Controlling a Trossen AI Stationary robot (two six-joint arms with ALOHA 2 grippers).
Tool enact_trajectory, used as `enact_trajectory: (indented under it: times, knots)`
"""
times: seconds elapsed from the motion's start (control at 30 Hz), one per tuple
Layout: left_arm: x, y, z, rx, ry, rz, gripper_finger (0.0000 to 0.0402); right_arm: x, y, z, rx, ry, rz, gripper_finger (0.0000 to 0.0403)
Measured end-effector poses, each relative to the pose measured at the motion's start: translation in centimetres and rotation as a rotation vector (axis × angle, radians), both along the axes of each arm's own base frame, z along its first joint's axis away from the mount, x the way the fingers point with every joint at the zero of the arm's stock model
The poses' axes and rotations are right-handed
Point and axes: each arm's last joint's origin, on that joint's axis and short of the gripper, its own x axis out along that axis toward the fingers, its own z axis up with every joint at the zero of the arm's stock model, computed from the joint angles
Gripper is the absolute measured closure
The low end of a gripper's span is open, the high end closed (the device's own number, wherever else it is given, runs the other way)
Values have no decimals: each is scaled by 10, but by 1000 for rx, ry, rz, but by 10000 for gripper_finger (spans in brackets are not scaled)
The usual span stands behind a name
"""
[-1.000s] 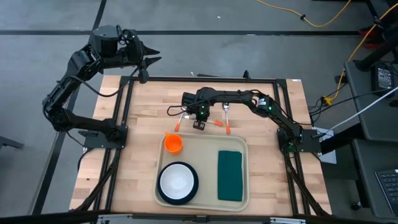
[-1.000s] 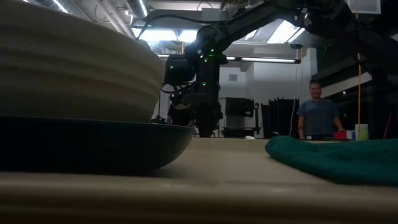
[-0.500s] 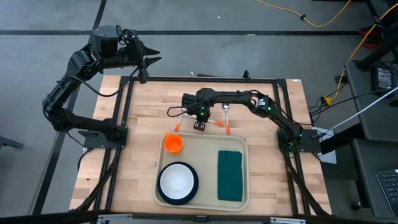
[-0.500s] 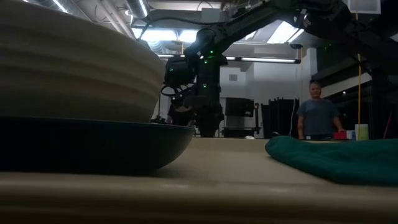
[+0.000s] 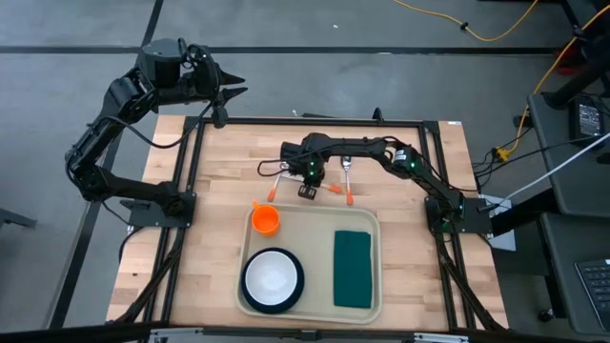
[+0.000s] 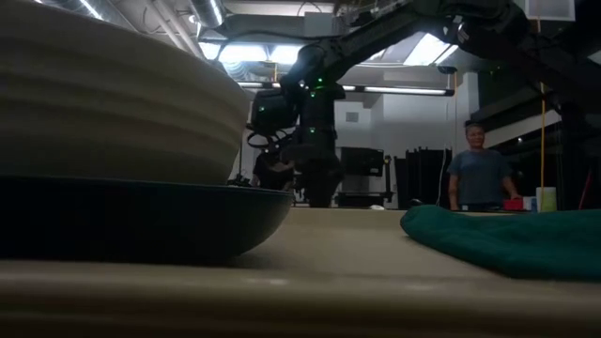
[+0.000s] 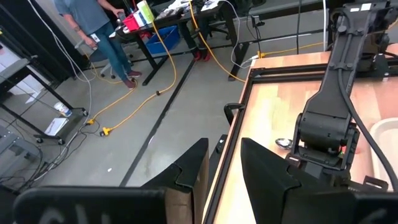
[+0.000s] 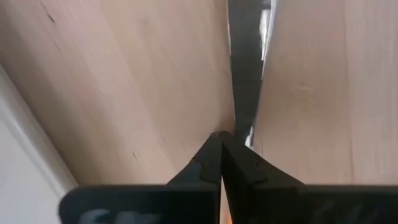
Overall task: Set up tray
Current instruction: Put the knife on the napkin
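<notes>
Shifted slightly since earlier: right pincer (image 5: 306, 191), clenched, low over counter (image 5: 229, 167) beyond tray (image 5: 315, 221), possibly on cutlery. No readable writing.

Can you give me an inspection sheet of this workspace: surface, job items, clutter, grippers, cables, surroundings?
Surface: wooden table inside a dark frame.
Job's things: cream tray at the near edge holds an orange cup, a white bowl on a dark plate, and a green napkin.
Clutter: orange-handled cutlery lies on the wood beyond the tray.
Grippers: right gripper is low over the wood by the cutlery, fingers shut, nothing seen between them. Left gripper is parked off the table's far left corner, open, empty.
Cables: yellow cable on the floor.
Surroundings: a person stands behind the table.
</notes>
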Motion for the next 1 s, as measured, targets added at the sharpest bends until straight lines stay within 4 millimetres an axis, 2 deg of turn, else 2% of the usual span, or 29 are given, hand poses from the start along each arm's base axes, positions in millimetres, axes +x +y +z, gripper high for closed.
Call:
enact_trajectory:
  times: [0.5, 1.0]
  knots:
    - [0, 0, 0, -1, 1, 0, 313, -14, -19, -1, -55, 103, -64, 393]
    - [0, 0, -3, -28, 23, 3, 313, -17, -21, 0, -62, 127, -63, 393]
